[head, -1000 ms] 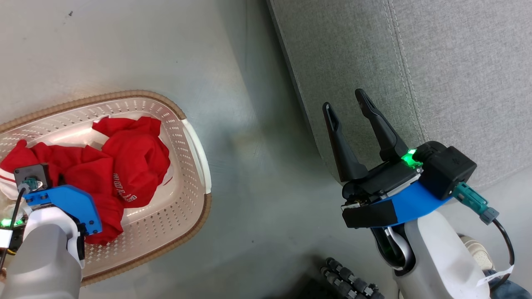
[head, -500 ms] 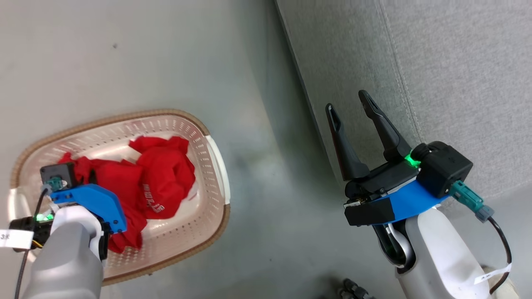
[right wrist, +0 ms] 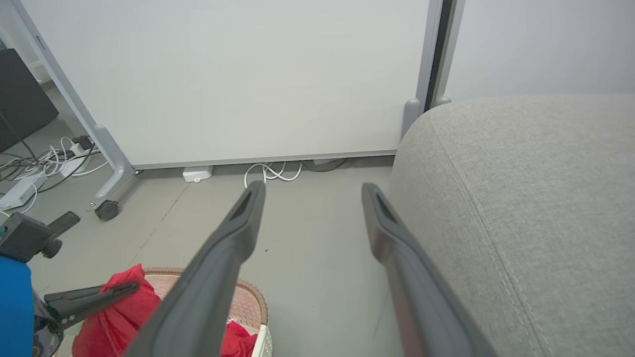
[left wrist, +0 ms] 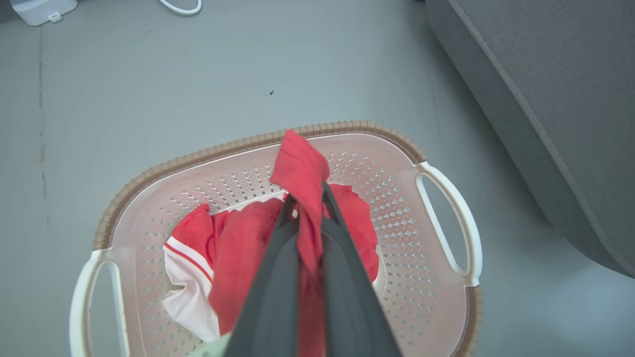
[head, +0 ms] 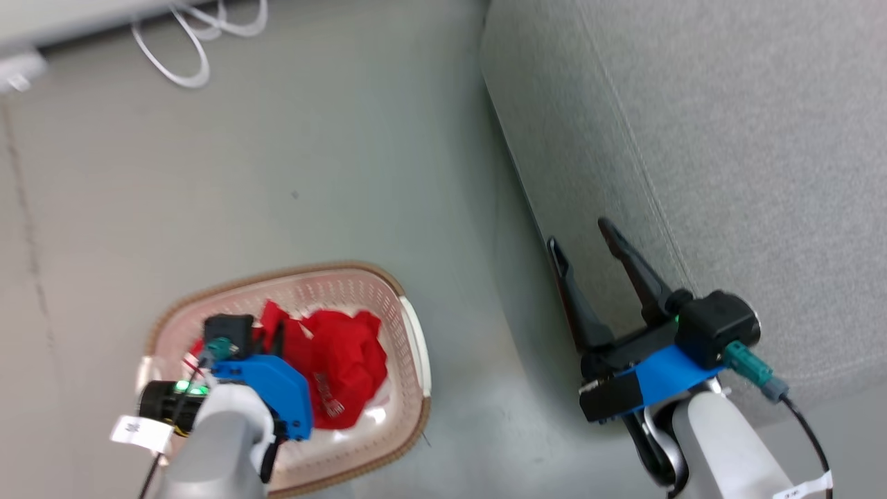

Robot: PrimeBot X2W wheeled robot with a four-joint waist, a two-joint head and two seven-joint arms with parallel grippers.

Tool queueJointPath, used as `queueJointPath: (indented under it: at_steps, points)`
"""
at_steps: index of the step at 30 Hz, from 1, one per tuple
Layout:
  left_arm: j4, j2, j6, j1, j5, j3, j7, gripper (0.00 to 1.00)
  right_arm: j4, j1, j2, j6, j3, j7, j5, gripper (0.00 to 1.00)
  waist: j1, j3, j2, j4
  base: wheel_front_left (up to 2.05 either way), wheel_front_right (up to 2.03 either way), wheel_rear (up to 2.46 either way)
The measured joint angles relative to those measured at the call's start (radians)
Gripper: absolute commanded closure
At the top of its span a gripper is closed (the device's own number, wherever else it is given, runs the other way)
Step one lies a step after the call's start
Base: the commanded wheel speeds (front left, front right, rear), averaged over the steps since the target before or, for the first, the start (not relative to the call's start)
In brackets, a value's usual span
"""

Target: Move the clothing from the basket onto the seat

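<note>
Floor (head: 312, 173) separates basket (head: 418, 346) from seat (head: 693, 138); cables (head: 186, 83), perhaps loose, lie beyond.

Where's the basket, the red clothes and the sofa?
basket (left wrist: 223, 148), left wrist view, on its brown top rim.
red clothes (left wrist: 240, 243), left wrist view, on the bunched middle.
sofa (head: 727, 138), head view, on the grey cushion top.

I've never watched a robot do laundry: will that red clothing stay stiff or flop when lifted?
Probably floppy: the clothing drapes over the shut left gripper. Likely light, since a small pinch holds a fold. The rest may trail, bunched in the basket.
</note>
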Motion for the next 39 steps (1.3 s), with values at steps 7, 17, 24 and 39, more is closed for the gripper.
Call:
queueJointPath:
  at_steps: [7,17,24,39]
  points:
    - [-0.064,-0.037,-0.009,0.062,-0.005,-0.059,-0.008,1.00,0.044,0.071,0.000,0.000,-0.011,0.000,-0.025,0.00,-0.0001,-0.154,0.0000,0.049,0.00,0.00,0.00]
    - [-0.317,-0.040,-0.017,0.161,-0.196,-0.279,0.007,1.00,0.082,0.146,0.000,0.000,-0.017,0.000,-0.041,0.00,-0.0001,-0.333,0.0000,0.113,0.00,0.00,0.00]
    - [-0.472,-0.040,0.017,0.155,-0.262,-0.401,0.034,1.00,0.082,0.175,0.000,0.000,-0.021,0.007,-0.044,0.00,-0.0001,-0.393,0.0001,0.166,0.00,0.00,0.00]
    - [-0.637,-0.041,0.088,0.016,-0.395,-0.556,0.076,1.00,0.067,0.187,0.000,0.000,-0.008,0.033,-0.046,0.00,0.0002,-0.432,0.0000,0.211,0.00,0.00,0.00]
